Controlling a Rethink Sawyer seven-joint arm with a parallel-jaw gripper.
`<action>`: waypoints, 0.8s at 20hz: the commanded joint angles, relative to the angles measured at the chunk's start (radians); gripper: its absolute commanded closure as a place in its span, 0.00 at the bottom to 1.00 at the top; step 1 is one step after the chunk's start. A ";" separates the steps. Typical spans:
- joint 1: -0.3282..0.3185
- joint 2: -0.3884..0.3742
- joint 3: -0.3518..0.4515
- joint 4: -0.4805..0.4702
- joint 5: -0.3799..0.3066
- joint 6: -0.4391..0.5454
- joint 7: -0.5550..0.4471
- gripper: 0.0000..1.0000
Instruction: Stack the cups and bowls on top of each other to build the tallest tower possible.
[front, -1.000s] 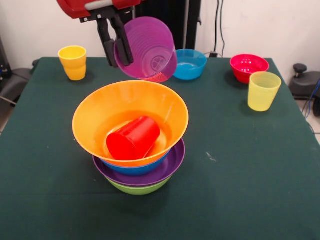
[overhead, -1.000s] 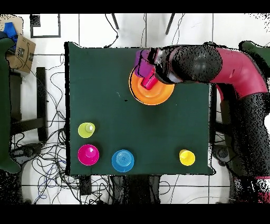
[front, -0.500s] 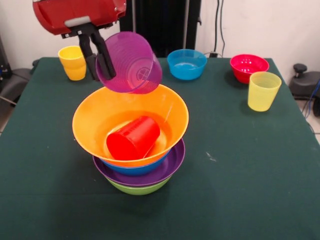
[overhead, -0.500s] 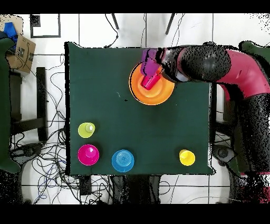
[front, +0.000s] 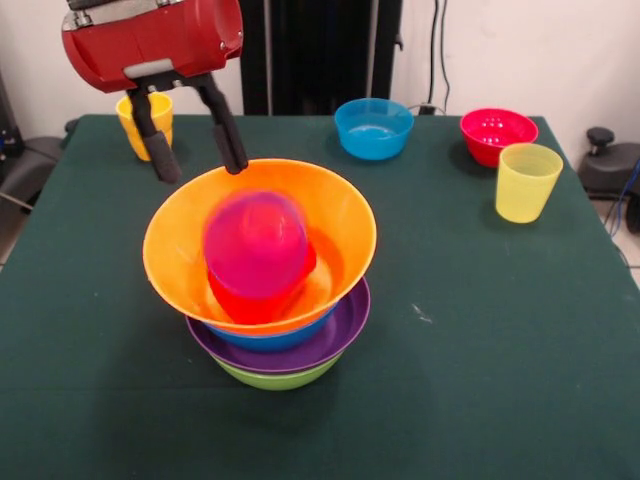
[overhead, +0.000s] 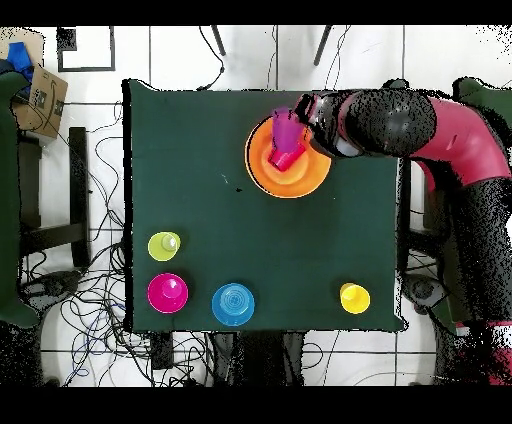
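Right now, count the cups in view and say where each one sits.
4. The purple cup and red cup are inside the orange bowl. The orange-yellow cup stands behind the arm. The pale yellow cup stands near the red bowl.

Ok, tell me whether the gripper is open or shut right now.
Open. In the front view the gripper has its two black fingers spread apart with nothing between them, above the orange bowl; the purple cup sits in that bowl.
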 joint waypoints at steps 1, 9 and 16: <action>0.018 0.016 0.017 0.011 -0.085 0.052 -0.309 0.00; 0.031 -0.028 0.007 0.066 -0.089 0.040 -0.253 0.00; 0.030 -0.078 0.004 0.116 -0.073 0.040 -0.207 0.00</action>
